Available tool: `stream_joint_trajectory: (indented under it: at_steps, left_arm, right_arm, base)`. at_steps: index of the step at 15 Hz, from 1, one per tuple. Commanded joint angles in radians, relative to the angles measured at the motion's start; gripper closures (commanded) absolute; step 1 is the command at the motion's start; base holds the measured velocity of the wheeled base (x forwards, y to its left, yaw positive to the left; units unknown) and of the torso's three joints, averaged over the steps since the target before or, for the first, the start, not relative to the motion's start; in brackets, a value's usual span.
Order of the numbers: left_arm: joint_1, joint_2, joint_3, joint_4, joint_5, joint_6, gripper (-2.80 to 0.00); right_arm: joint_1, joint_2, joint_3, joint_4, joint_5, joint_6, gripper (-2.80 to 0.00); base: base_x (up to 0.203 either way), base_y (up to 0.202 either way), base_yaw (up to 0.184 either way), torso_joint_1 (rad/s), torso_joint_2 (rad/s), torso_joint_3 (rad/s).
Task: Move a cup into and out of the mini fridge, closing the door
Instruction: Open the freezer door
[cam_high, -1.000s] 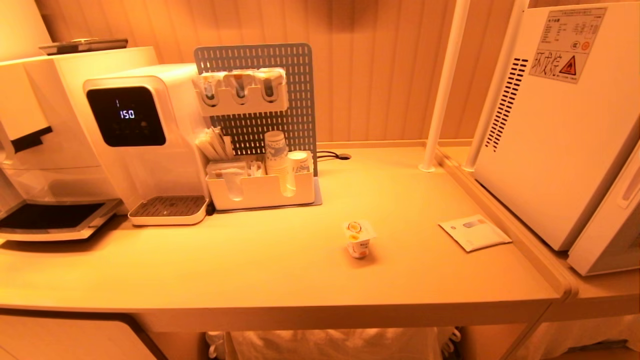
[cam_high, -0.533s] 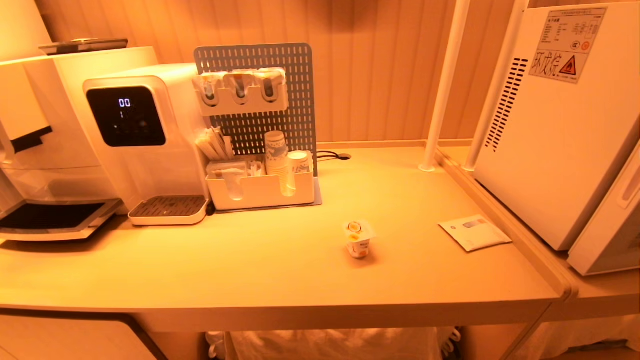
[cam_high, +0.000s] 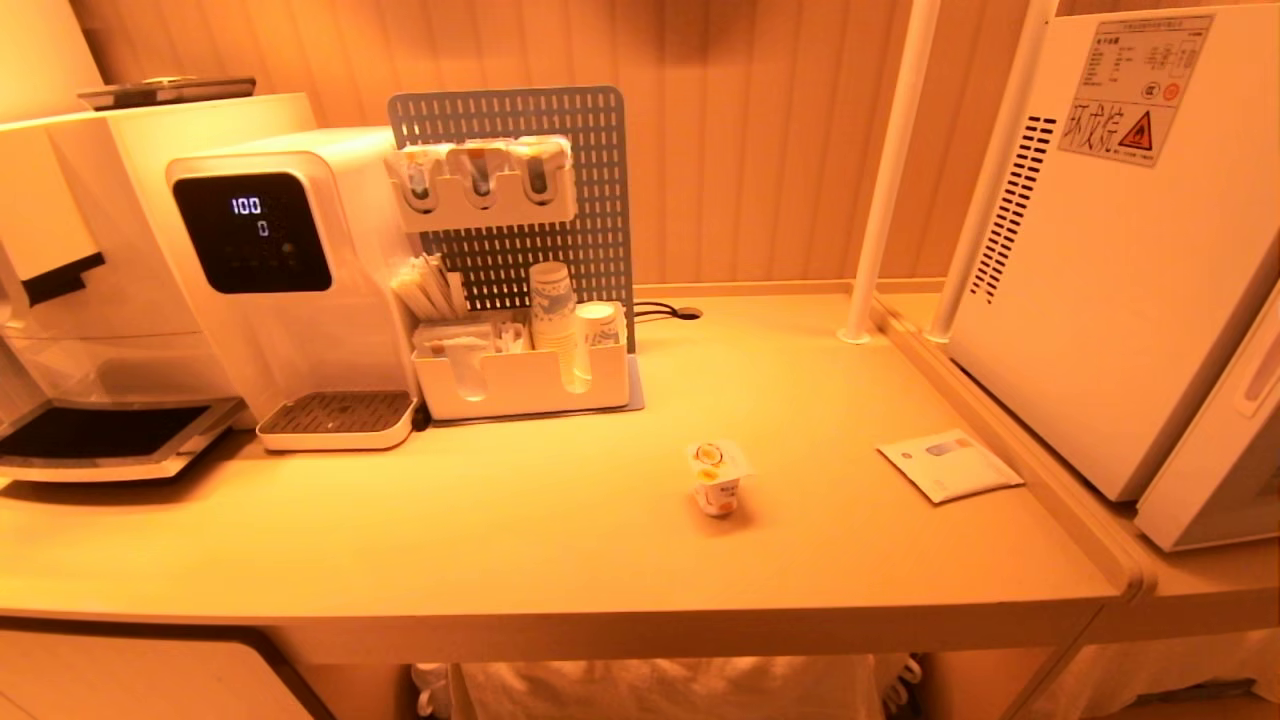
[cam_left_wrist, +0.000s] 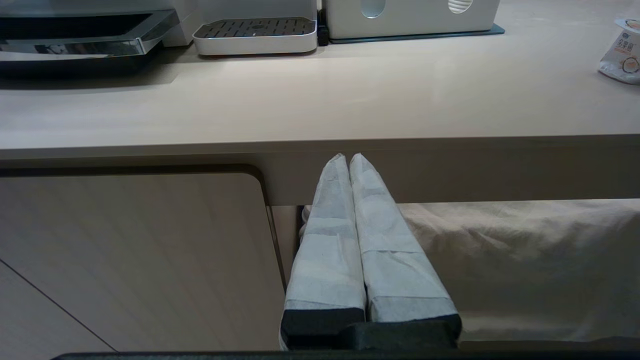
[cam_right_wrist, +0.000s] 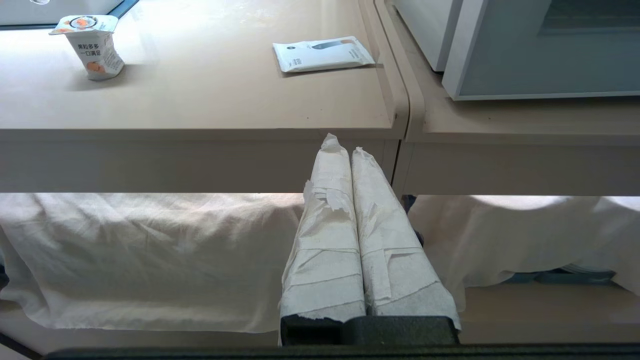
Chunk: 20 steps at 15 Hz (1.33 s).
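The cup (cam_high: 717, 478), small and white with orange marks and a square lid, stands upright on the table (cam_high: 560, 540), right of middle. It also shows as the cup (cam_left_wrist: 622, 55) in the left wrist view and the cup (cam_right_wrist: 92, 46) in the right wrist view. The mini fridge (cam_high: 1110, 260) stands at the right on a lower, adjoining surface. Its door (cam_high: 1215, 470), with an oval handle, faces front-right; I cannot tell whether it is fully shut. My left gripper (cam_left_wrist: 348, 156) and right gripper (cam_right_wrist: 342, 142) hang shut and empty below the table's front edge, outside the head view.
A water dispenser (cam_high: 280, 270) and a white organizer (cam_high: 520, 380) with paper cups, in front of a pegboard, stand at the back left. A flat white sachet (cam_high: 950, 465) lies near the table's right edge. Two white posts (cam_high: 885, 170) rise beside the fridge. White cloth (cam_right_wrist: 140, 250) hangs under the table.
Only the digits on the dispenser's screen differ. The cup, the fridge and the view have kept still.
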Motion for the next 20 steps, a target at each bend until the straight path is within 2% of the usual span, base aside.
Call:
stream_joint_trajectory:
  at_steps: [1,14,20]
  left_arm:
    - [0.000,0.000,-0.001,0.001,0.000,-0.001,0.00]
    - [0.000,0.000,0.000,0.001,0.002,-0.018,0.00]
    - [0.000,0.000,0.000,0.001,0.002,-0.018,0.00]
  right_arm:
    - [0.000,-0.002,0.000,0.000,0.000,-0.001,0.00]
    - [0.000,-0.002,-0.011,-0.009,0.009,-0.017,0.00]
    - [-0.001,-0.002,-0.206,0.165,0.034,-0.015,0.00]
  base:
    - [0.000,0.000,0.000,0.000,0.00,0.000]
    - [0.000,0.000,0.000,0.000,0.00,0.000]
    - [0.000,0.000,0.000,0.000,0.00,0.000]
